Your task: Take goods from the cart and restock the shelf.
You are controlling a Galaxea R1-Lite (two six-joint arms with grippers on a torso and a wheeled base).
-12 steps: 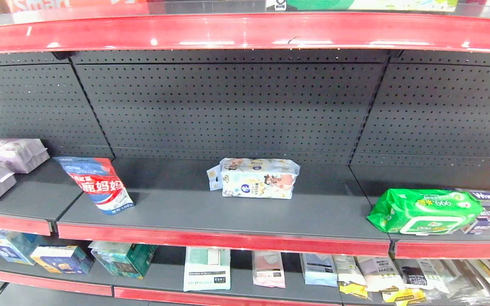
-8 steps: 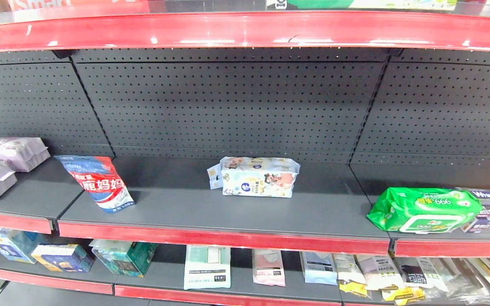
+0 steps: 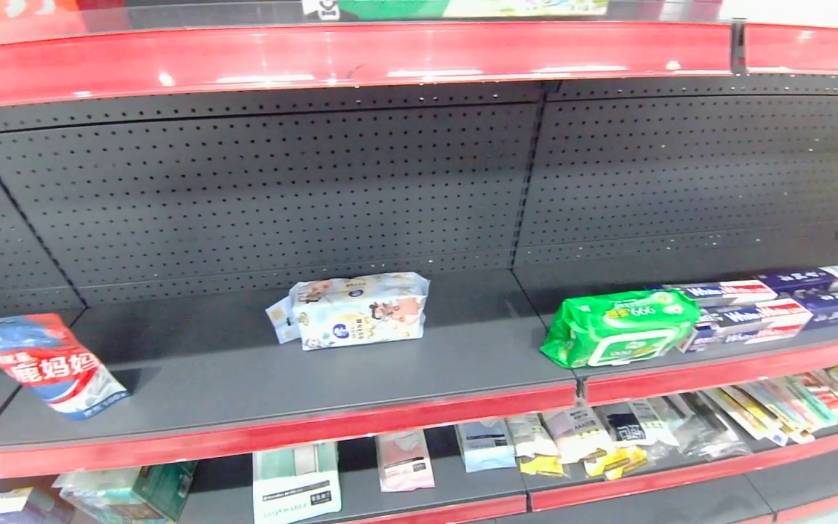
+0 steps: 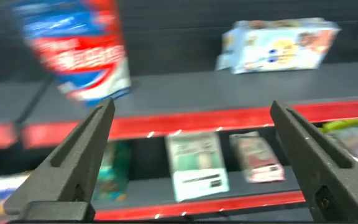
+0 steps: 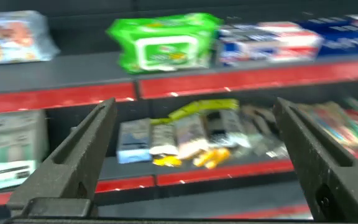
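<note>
Facing a red-edged shelf (image 3: 244,378) with left gripper (image 4: 191,106) and right gripper (image 5: 194,102) both spread wide, holding nothing; white wipes pack (image 3: 352,309) near centre, green pack (image 3: 619,326) at 4 o'clock, blue-red pouch (image 3: 44,364) at 8 o'clock.

The shelf (image 3: 317,378) is dark grey edged red, the pouch (image 3: 48,367) red and blue, the pack (image 3: 357,309) cartoon-printed, the wipes (image 3: 619,327) green.
</note>
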